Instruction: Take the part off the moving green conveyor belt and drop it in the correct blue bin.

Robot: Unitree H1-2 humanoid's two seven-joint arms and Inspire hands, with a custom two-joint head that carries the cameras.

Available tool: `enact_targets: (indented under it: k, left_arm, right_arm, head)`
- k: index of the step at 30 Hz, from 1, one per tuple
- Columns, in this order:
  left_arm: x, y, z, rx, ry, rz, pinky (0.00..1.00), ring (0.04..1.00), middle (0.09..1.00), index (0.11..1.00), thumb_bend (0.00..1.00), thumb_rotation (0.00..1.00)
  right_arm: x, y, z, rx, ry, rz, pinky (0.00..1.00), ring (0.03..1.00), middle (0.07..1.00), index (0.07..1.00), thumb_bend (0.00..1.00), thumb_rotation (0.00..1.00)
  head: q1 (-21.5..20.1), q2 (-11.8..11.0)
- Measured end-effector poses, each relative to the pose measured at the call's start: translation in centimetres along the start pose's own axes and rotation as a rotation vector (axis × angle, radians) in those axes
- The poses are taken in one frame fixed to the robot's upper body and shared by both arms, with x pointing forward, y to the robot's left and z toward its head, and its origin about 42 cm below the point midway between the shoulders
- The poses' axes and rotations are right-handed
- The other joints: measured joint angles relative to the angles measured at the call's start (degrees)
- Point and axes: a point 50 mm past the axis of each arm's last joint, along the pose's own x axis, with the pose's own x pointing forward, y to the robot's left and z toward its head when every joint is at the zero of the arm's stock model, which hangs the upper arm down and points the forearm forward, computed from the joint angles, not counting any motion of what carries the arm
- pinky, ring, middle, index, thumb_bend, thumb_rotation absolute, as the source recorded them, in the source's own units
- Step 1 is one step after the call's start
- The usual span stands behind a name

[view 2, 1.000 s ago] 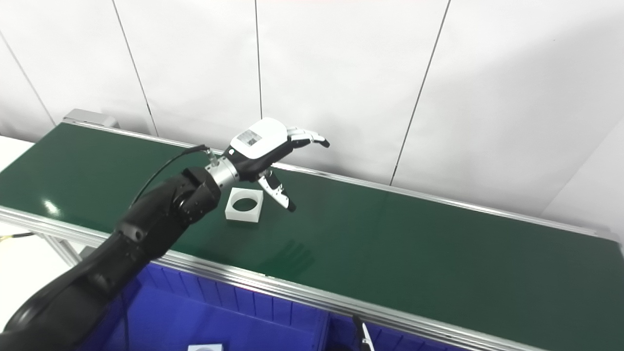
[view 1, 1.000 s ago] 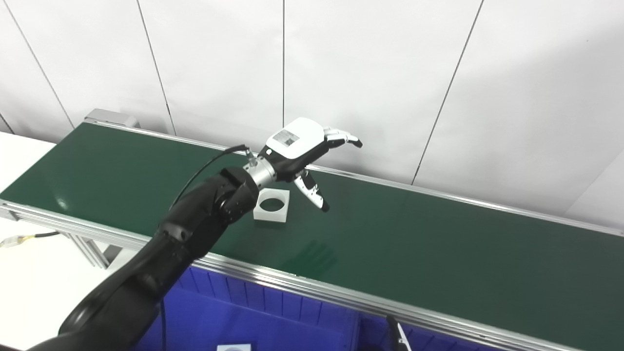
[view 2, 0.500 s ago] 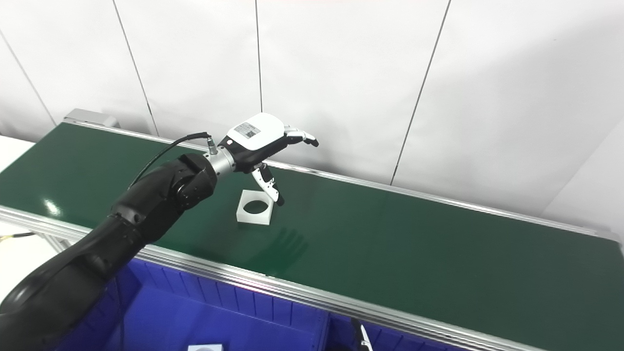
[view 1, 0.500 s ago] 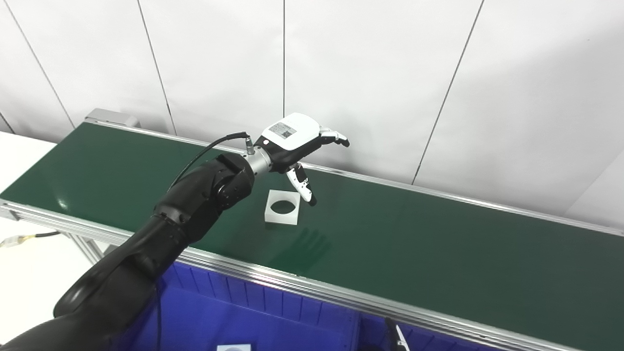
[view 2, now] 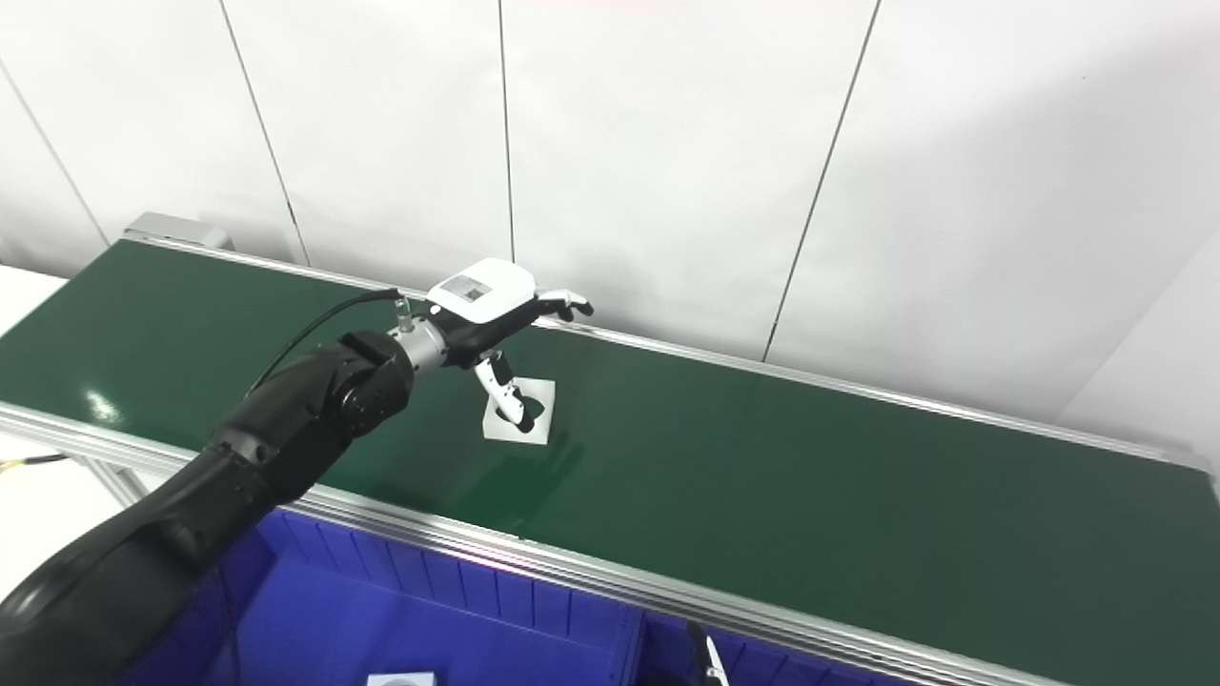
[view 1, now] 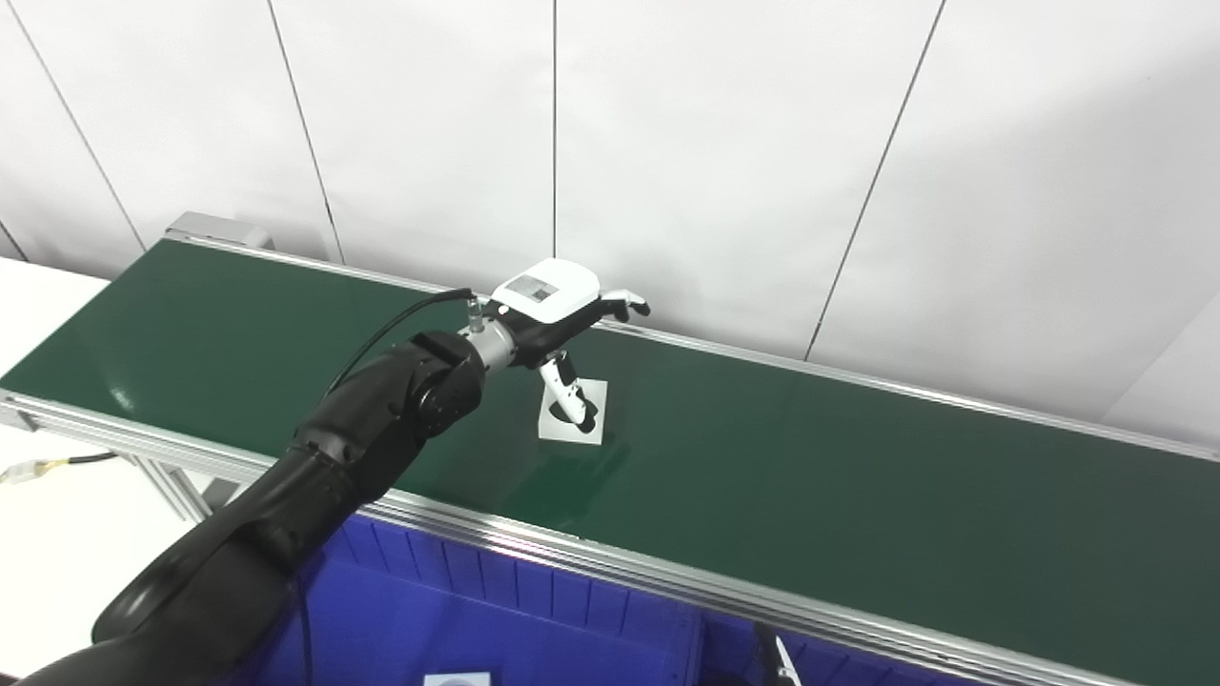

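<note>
Reaching over the green conveyor belt (view 1: pixel 810 495), the left hand (view 1: pixel 558 314) hung just above the part (view 1: pixel 583 433), palm down. Its fingers (view 1: pixel 624 307) were spread and extended toward the far rail, grasping nothing; the thumb (view 1: pixel 564 389) pointed down in front of the part's round hole, tip at or in the hole, contact unclear. Right hand was out of frame except for a finger at the bottom edge.

Part: white square block with a round through-hole, lying flat on the belt, roughly mid-width, nearer the left end. It had no real long axis, being square; its edges sat roughly in line with the belt's run, and the hole faced up.

Edges: near aluminium rail (view 1: pixel 591 557) ran along the front of the belt, far rail (view 2: pixel 858 389) against the white wall panels (view 1: pixel 724 143). Belt to the right of the part was open green surface all the way to the frame edge; left of the part the belt was open too, partly crossed by the black forearm (view 1: pixel 381 419).

Blue bin (view 1: pixel 496 619) sat below the near rail, with a divider wall at right and a small white piece (view 2: pixel 398 679) at its bottom edge of frame. White worktop (view 1: pixel 48 534) showed at far left.
</note>
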Motion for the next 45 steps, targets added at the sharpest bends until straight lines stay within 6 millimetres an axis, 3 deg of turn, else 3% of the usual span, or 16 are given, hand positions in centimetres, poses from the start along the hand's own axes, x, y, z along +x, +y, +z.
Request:
enact_targets:
  k: [13,25,40,45]
  left_arm:
    - [1.0,-4.3,3.2,-0.093,0.034,-0.051,0.64,0.799,0.824,0.871,1.0,0.27]
    - [2.0,-5.9,6.4,-0.12,0.027,-0.029,0.66,0.801,0.828,0.887,1.0,0.31]
    - [1.9,-7.4,5.6,0.032,0.12,0.134,0.75,0.796,0.807,0.85,0.94,0.18]
    - [2.0,-7.3,5.4,0.069,0.136,0.185,0.78,0.821,0.825,0.865,0.92,0.19]
  right_arm:
    - [0.0,0.7,0.2,0.005,-0.005,0.0,1.0,0.992,1.0,0.978,0.99,1.0]
    - [0.2,1.2,0.4,0.017,-0.01,-0.002,0.99,0.985,1.0,0.963,0.96,1.0]
    - [0.1,1.6,1.1,0.022,-0.031,0.004,1.0,0.982,1.0,0.962,0.97,1.0]
    - [-0.3,1.9,1.0,0.024,-0.024,0.003,0.99,0.981,0.997,0.956,0.97,1.0]
  head:
    - [-1.2,0.1]
    - [-2.2,0.0]
    - [-4.0,0.4]
    - [-4.7,0.4]
